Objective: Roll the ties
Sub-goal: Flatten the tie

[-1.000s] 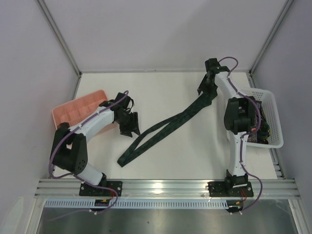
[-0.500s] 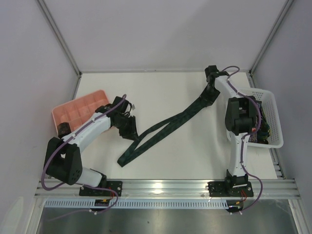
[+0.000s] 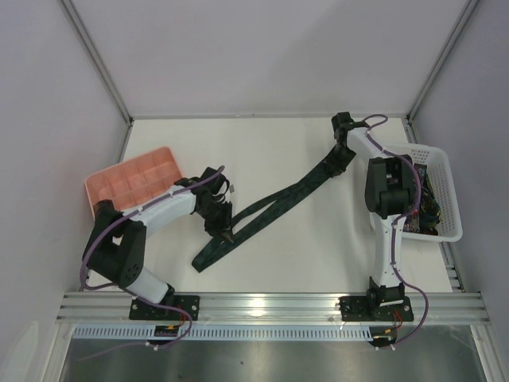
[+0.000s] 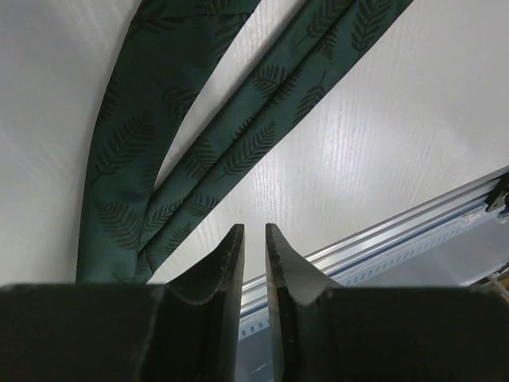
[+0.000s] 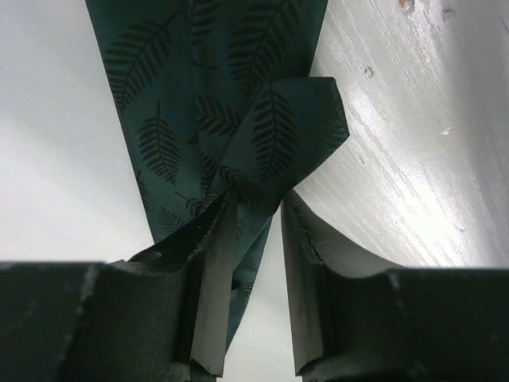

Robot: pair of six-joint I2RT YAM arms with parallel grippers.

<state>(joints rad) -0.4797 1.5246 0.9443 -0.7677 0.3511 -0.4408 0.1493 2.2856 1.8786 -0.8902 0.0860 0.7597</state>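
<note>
Showing leaf print only in wrist cams; 1 tie. R gripper clamps tie; L gripper nearly closed, empty.

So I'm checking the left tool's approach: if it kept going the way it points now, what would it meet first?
Probably the bare table, not the green tie. In the left wrist view the left tool points just beside the folded strips, with nothing between its nearly closed fingers. Depth is hard to judge.
</note>
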